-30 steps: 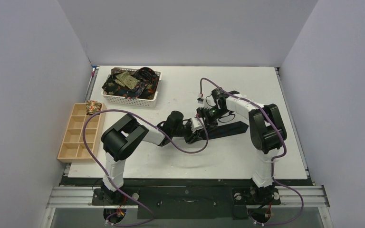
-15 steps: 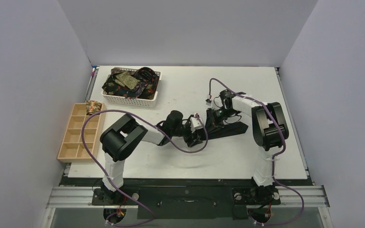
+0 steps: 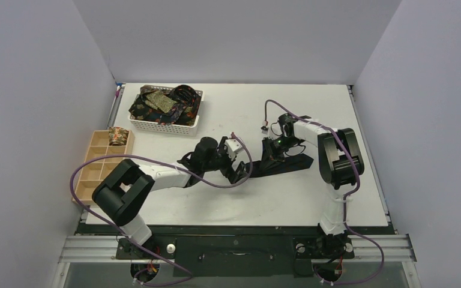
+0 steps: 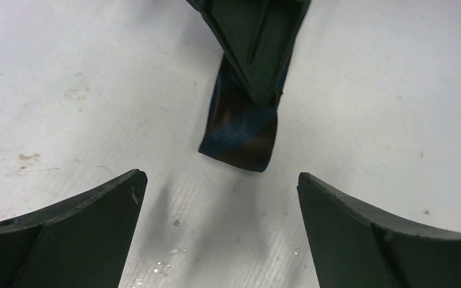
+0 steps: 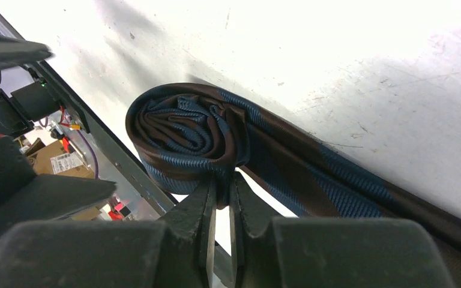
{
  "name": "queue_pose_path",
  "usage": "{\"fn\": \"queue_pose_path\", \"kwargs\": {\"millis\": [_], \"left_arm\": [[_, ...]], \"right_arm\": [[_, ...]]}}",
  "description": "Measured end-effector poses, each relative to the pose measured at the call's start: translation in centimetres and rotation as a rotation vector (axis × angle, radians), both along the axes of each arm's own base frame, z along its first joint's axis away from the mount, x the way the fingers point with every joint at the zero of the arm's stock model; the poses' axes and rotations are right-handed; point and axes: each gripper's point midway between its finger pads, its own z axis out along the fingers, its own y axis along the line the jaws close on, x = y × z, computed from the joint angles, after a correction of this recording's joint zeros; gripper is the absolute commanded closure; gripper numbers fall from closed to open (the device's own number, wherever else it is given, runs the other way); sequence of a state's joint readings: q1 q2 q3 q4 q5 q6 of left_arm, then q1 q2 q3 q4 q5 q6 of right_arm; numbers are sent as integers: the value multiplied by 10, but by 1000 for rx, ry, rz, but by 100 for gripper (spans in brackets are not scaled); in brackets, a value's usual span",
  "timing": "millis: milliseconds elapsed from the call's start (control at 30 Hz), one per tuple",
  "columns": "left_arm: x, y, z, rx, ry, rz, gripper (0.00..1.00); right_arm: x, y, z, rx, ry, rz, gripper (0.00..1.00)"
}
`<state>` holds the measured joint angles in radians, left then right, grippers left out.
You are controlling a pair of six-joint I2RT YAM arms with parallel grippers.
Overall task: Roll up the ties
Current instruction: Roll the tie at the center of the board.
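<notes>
Further left now, left tool apart; right tool tight on tie roll; patterned ties in basket.

Tie on table — right of basket

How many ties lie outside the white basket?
2: a patterned roll in the far-right compartment of the wooden tray; a striped tie on the table, partly rolled, pinched by the right claw. Others could be hidden.

We count 1 basket, 1 tray, 1 striped tie on the bench and 1 rolled tie.
</notes>
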<state>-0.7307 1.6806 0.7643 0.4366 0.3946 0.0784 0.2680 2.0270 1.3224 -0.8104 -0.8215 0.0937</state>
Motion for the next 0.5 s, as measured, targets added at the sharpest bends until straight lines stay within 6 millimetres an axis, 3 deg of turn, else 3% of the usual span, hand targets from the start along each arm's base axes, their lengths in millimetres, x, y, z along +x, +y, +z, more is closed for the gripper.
{"fn": "queue_pose_path", "kwargs": {"millis": [67, 233, 500], "left_arm": [[5, 5, 9, -16, -8, 37, 4], [10, 9, 8, -22, -47, 57, 3], [-12, 6, -30, 22, -118, -25, 3]], "right_arm": [[0, -1, -1, -7, 7, 0, 100], [0, -1, -3, -16, 45, 0, 100], [-8, 2, -18, -43, 137, 6, 100]]}}
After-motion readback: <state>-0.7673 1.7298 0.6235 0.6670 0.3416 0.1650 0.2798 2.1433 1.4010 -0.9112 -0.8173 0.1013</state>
